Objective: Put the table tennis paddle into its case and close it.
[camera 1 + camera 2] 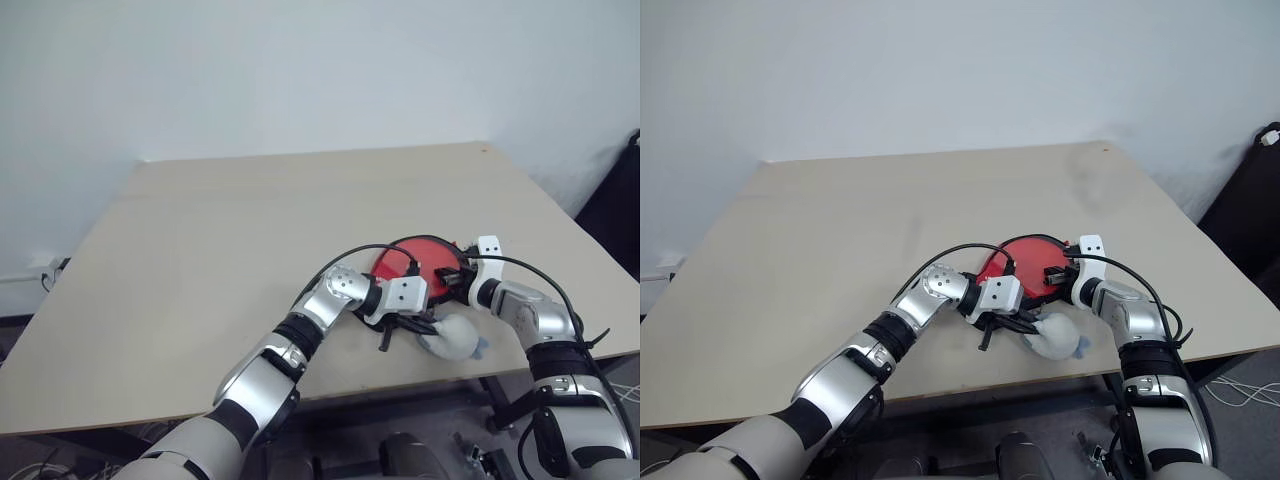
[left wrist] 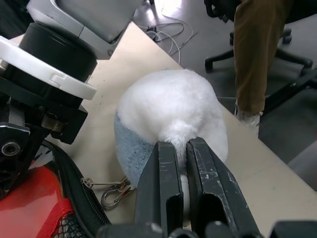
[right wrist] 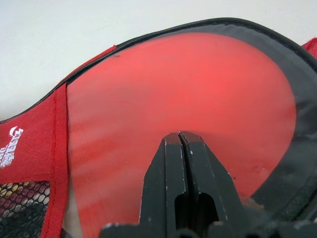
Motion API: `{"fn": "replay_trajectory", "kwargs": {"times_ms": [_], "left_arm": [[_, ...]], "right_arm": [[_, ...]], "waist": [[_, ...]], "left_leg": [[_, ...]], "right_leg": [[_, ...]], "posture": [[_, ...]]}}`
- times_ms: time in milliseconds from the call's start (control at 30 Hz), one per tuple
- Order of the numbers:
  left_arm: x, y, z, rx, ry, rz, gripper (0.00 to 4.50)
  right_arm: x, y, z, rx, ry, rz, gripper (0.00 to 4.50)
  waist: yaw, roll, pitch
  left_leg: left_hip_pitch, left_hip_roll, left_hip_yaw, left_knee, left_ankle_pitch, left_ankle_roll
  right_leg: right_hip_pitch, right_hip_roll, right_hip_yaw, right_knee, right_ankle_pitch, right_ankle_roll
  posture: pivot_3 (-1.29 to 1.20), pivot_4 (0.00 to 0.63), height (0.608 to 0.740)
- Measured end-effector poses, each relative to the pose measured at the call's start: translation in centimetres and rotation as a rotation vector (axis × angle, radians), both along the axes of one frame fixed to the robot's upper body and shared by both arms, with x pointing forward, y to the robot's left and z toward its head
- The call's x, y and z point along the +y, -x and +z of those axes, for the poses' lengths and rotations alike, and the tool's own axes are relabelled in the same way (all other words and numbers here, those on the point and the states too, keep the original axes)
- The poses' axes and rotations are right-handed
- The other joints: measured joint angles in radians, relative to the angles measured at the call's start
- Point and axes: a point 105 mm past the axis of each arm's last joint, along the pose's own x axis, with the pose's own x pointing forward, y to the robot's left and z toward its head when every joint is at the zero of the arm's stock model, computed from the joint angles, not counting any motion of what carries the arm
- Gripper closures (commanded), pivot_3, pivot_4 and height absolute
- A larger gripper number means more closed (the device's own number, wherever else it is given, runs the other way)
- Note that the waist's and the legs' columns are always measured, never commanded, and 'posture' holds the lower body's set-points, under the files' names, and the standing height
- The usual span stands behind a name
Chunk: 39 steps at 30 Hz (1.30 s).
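Case lies flat near the table's front right edge, and the red paddle face shows through its clear window, so I judge the paddle is already inside. Zipper rim and a small metal clasp sit at the case's near edge, beside the white-and-blue fluffy lump.

Left gripper is clenched on a tuft of that lump, not on the zipper. Right gripper is clamped tight with nothing between its fingers, tips over the window.

Risks:
- pulling on fluff: the tuft can slip or stretch, so the zip doesn't travel
- right tips only pin the window; if they slide, the whole case drags toward the near edge
- lump and clasp sit near that edge and could go over
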Motion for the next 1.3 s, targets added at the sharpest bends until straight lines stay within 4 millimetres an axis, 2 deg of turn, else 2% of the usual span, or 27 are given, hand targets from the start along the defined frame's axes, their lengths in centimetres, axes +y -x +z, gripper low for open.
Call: {"fn": "replay_trajectory", "kwargs": {"times_ms": [133,433,867,1067,1300], "left_arm": [[1.5,-0.2,1.3,0.126,0.045,0.002,4.46],[5.4,0.3,2.1,0.297,-0.025,-0.04,4.46],[10.0,2.0,1.7,0.484,-0.198,-0.047,4.46],[11.7,1.9,0.4,0.452,-0.314,-0.035,4.46],[12.8,-0.4,-0.2,0.332,-0.39,0.013,4.46]], "right_arm": [[0.1,0.0,0.0,-0.003,-0.002,0.001,4.5],[0.3,0.0,0.0,-0.007,-0.008,0.007,4.5],[0.5,0.0,-0.1,-0.008,-0.012,0.01,4.5],[0.6,0.0,-0.1,-0.009,-0.013,0.01,4.5],[0.7,0.0,-0.1,-0.008,-0.015,0.012,4.5]], "waist": [[-0.003,0.0,0.0],[-0.019,0.0,0.0],[-0.02,0.0,0.0],[-0.02,-0.001,0.001],[-0.021,-0.002,0.001]], "left_leg": [[0.0,0.0,0.0,-0.001,0.0,0.0],[0.0,0.0,-0.001,-0.002,0.0,0.0],[0.002,0.0,-0.001,-0.003,0.0,0.0],[0.002,0.0,-0.001,-0.003,0.0,0.0],[0.003,0.0,-0.001,-0.004,0.0,0.0]], "right_leg": [[0.0,0.0,0.0,0.0,0.0,0.0],[0.0,0.0,0.0,0.0,0.0,0.003],[0.0,0.0,0.0,0.001,-0.001,0.003],[0.0,0.0,0.0,0.001,-0.001,0.002],[0.0,0.0,0.0,0.001,-0.001,0.002]], "posture": [[0.0,0.0,0.74],[0.0,0.0,0.74],[0.0,0.0,0.74],[0.0,0.0,0.74],[0.0,0.0,0.74]]}}
